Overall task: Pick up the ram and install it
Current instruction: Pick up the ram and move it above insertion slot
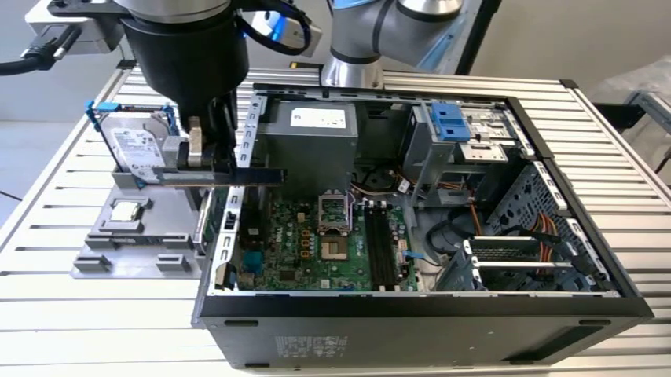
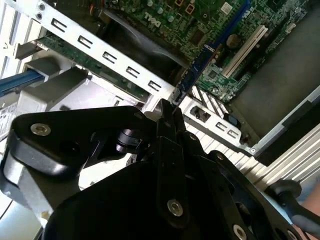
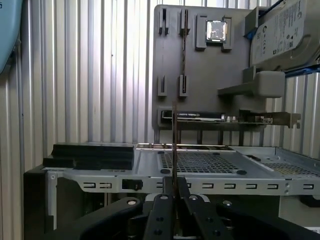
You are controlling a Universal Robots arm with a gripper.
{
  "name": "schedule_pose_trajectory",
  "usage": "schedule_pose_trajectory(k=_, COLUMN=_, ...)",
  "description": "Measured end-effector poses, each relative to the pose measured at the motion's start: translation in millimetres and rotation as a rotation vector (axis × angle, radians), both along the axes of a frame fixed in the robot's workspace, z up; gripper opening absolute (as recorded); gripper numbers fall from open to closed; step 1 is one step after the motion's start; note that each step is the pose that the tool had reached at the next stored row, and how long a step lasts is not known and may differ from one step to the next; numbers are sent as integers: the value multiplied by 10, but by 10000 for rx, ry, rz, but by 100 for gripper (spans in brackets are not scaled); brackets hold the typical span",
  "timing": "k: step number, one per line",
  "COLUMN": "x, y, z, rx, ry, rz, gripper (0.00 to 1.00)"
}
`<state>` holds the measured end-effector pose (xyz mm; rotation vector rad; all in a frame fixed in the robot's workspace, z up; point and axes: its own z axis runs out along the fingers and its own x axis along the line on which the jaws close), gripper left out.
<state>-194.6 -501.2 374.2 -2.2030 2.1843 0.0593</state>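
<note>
Firmly, the gripper (image 1: pixel 204 167) is clamping the ram (image 1: pixel 250 177) between its fingers, carrying it level and edge-up in the air. The stick is hanging over the wall of the open computer case (image 1: pixel 419 310) on the exterior view's left, above the motherboard (image 1: pixel 294 251). Just beside the gripper, the hard drive (image 1: pixel 137 145) is standing in the grey holder (image 1: pixel 131 255), with the processor chip (image 1: pixel 126 210) sitting near it in the same holder.
</note>
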Motion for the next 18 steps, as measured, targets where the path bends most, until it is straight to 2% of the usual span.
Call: schedule_pose_trajectory(k=18, x=393, y=0, z=0, rx=0, ry=9, rz=0, gripper=0)
